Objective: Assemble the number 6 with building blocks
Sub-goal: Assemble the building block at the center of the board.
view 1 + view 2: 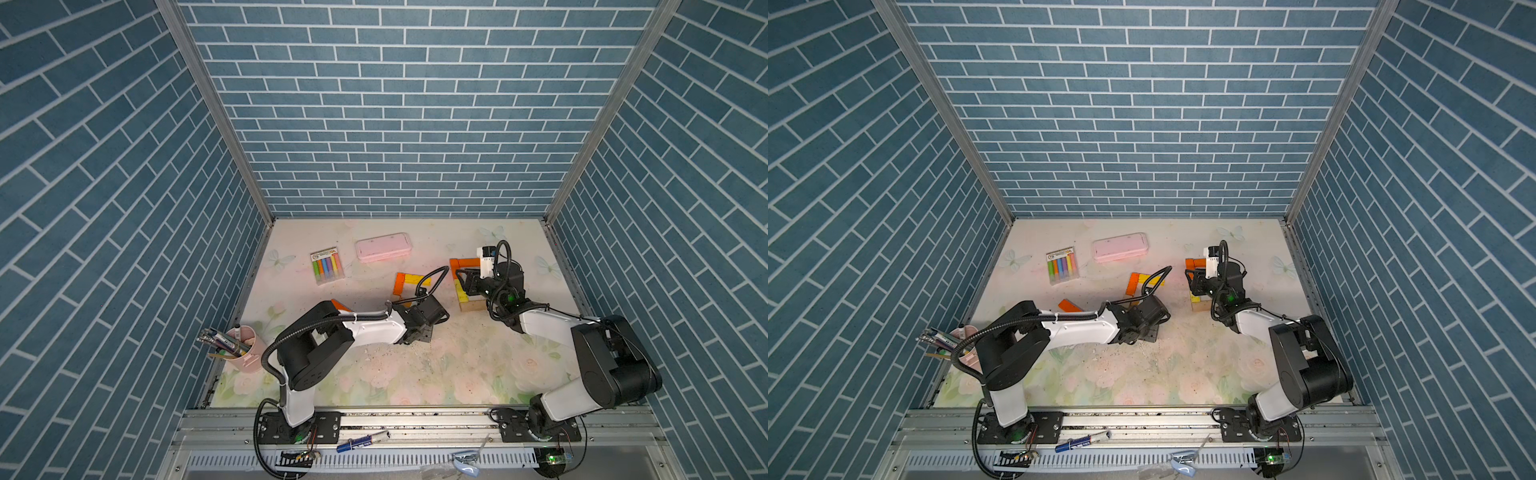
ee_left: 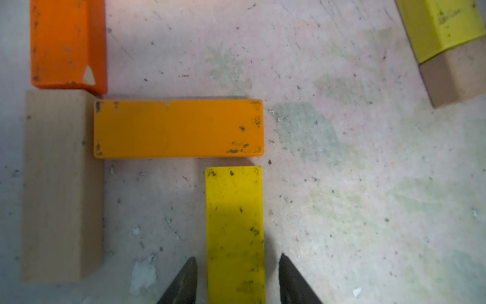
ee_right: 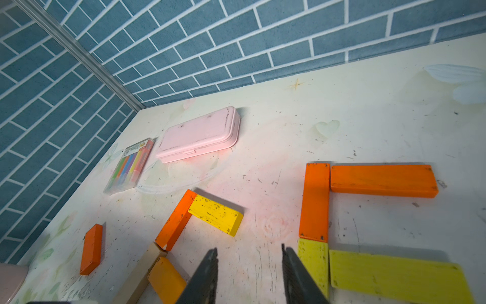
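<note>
In the left wrist view, a yellow block (image 2: 234, 223) lies flat on the table between the fingers of my left gripper (image 2: 236, 259). The gripper is open, with a gap on each side of the block. The block's far end sits just short of an amber block (image 2: 178, 129), which butts a tan block (image 2: 56, 184) below an orange block (image 2: 63, 44). My right gripper (image 3: 249, 250) is open over bare table, holding nothing. It is beside a second angular figure of orange blocks (image 3: 315, 201) and yellow blocks (image 3: 394, 276). In both top views, the left wrist hides its fingers.
A lone orange block (image 3: 91, 249) lies by the left arm. A pink case (image 1: 382, 247) and a clear chalk pack (image 1: 327, 266) sit at the back left. A pink cup of pens (image 1: 245, 349) stands at the left edge. Brick-patterned walls close three sides.
</note>
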